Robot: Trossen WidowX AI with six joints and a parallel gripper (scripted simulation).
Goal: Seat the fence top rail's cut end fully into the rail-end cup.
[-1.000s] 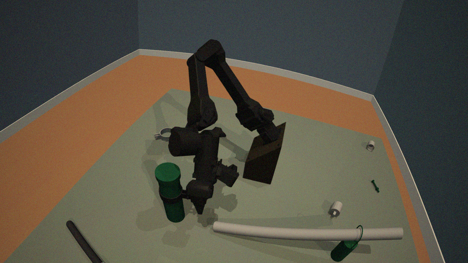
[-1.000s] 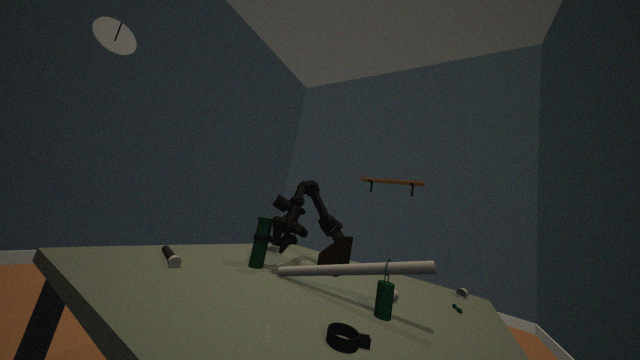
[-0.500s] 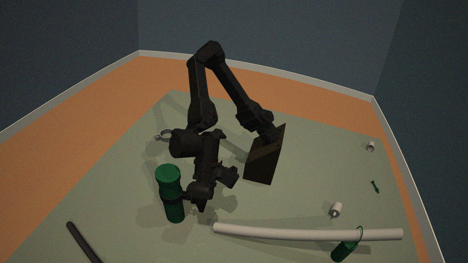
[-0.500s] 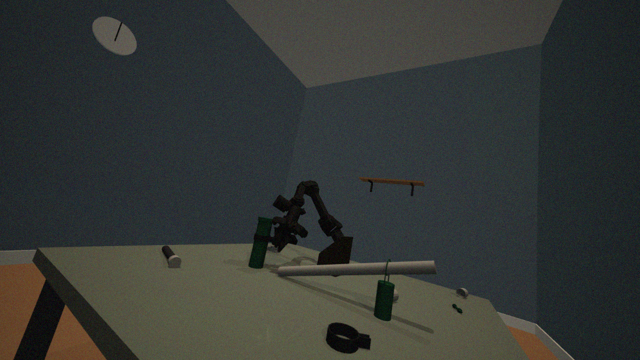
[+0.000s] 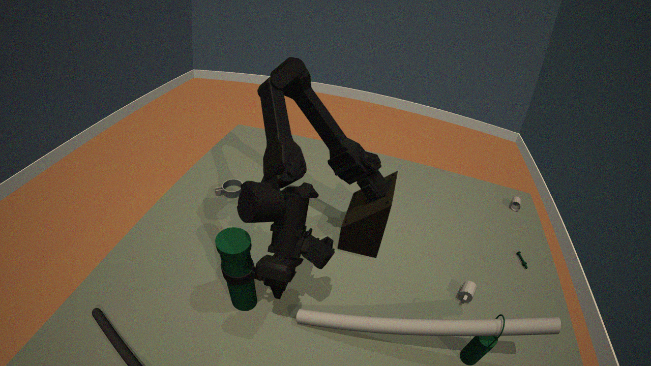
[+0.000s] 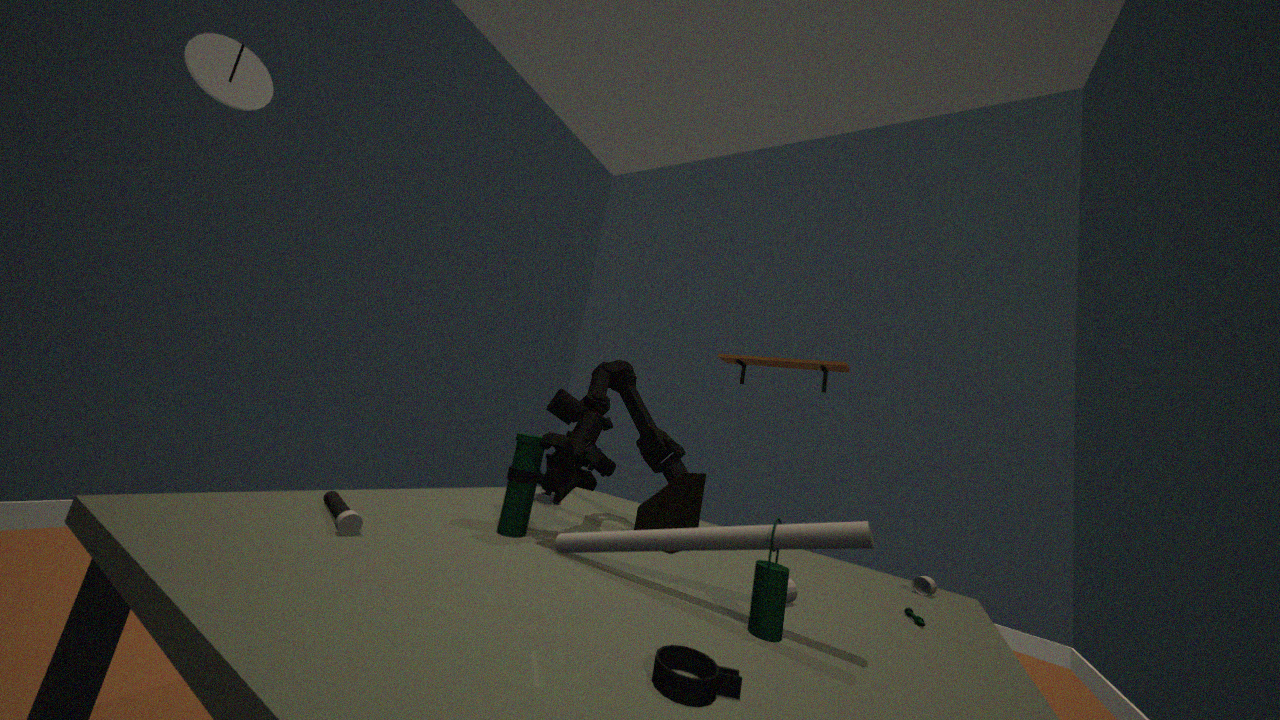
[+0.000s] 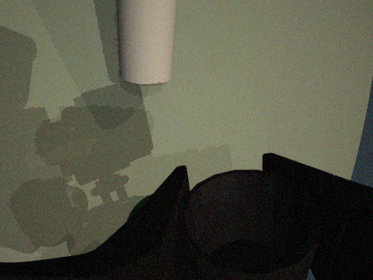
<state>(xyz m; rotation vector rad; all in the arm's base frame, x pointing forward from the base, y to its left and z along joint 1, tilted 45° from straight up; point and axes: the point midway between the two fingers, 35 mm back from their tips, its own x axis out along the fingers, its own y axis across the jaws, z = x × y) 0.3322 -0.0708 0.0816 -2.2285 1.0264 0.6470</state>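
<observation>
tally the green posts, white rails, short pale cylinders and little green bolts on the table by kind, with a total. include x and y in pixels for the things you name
green posts: 2, the big post [image 5: 243, 293] [image 6: 515, 506] [image 7: 141, 204] and the small post [image 5: 475, 351] [image 6: 768, 603]
white rail [image 5: 395, 325] [image 6: 698, 539] [image 7: 148, 43]: 1
short pale cylinders: 2
little green bolt [image 5: 521, 260] [image 6: 913, 617]: 1
total: 6

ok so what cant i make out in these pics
- Rail-end cup: its lower part runs off the bottom edge of the wrist view; in the top view the hand hides it.
- Brace band: its join to the cup is covered by the hand in the top view.
- Rail: its far end is cut off by the wrist view's upper edge.
- Dark bar: cut off by the top view's lower edge.
</observation>
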